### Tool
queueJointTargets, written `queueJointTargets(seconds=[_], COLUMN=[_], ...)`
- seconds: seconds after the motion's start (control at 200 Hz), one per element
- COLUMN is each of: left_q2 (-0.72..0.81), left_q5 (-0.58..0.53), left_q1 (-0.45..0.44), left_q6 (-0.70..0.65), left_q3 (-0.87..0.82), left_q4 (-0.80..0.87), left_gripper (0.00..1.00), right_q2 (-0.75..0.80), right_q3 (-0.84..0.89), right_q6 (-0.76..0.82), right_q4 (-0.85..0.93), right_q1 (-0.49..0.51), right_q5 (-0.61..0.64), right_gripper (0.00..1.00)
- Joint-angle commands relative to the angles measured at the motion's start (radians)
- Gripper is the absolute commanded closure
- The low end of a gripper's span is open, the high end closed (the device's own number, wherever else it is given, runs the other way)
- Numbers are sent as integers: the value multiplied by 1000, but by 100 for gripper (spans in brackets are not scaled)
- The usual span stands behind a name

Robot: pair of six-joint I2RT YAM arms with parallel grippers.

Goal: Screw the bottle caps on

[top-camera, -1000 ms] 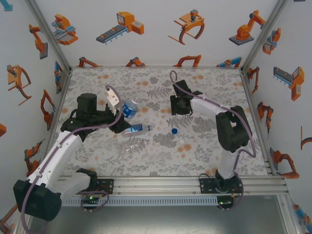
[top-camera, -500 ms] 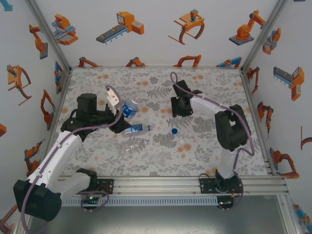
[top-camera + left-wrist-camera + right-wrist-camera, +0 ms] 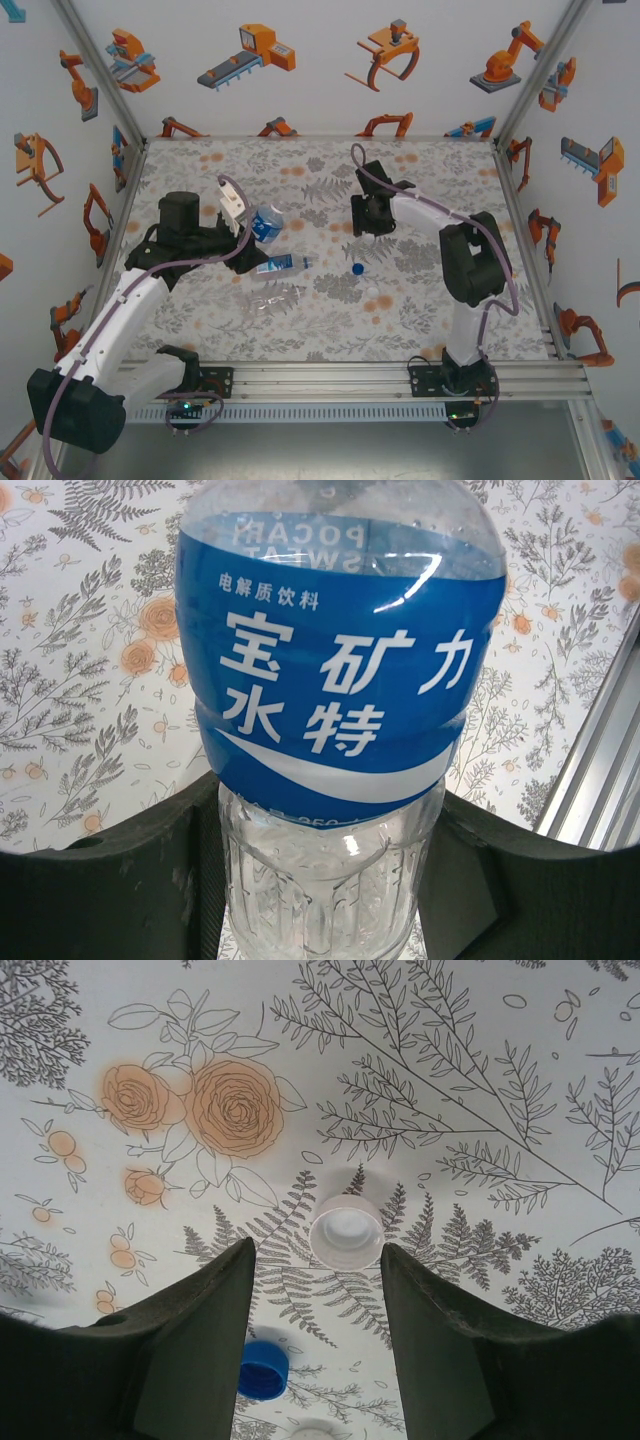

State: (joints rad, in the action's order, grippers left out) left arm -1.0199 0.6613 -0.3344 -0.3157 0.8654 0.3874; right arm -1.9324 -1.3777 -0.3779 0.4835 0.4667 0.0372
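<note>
At the right gripper (image 3: 317,1250) the jaws stand parted to a middling gap and grip nothing. It points down at the floral mat (image 3: 480,1080). A white cap (image 3: 347,1232) lies open side up on the mat just off the fingertips, closer to the finger on the picture's right, and as far as I can see it touches neither. Back toward the wrist sits a blue cap (image 3: 263,1368), partly hidden behind the other finger. The rim of a second white cap (image 3: 315,1430) shows at the bottom edge.

From overhead, the right gripper (image 3: 366,222) is about the middle of the table (image 3: 450,330), a little toward the far edge. The blue cap (image 3: 357,268) lies nearward of it. The second white cap (image 3: 372,290) is a bit further toward the near edge — the two are close but apart.

The left gripper (image 3: 325,880) is closed on a labelled bottle (image 3: 330,680). Its fingers (image 3: 110,880) clamp the clear ribbed part, with the blue-and-white band out past the tips. From overhead, the left gripper (image 3: 245,225) and its labelled bottle (image 3: 266,222) are left of the table's middle. Cannot tell whether this bottle is capped.

Two more lie on their sides on the mat — a second bottle (image 3: 280,264) with a blue band, and a clear bottle (image 3: 275,298) just beside it toward the near edge. Both are left of the caps.
</note>
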Motion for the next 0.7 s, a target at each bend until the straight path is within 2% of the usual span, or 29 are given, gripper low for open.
queueJointTargets(seconds=[0.0, 0.696], left_q2=[14, 15], left_q5=[3, 0], left_q1=[-5, -9], left_q6=[-20, -21], left_q3=[-6, -6], left_q4=[11, 13], left_gripper=[96, 96], right_q2=[-16, -45], right_q3=[-18, -4], right_q6=[0, -6], right_q4=[16, 3], right_q1=[-5, -9], right_q5=[-5, -14], right_gripper=[49, 50])
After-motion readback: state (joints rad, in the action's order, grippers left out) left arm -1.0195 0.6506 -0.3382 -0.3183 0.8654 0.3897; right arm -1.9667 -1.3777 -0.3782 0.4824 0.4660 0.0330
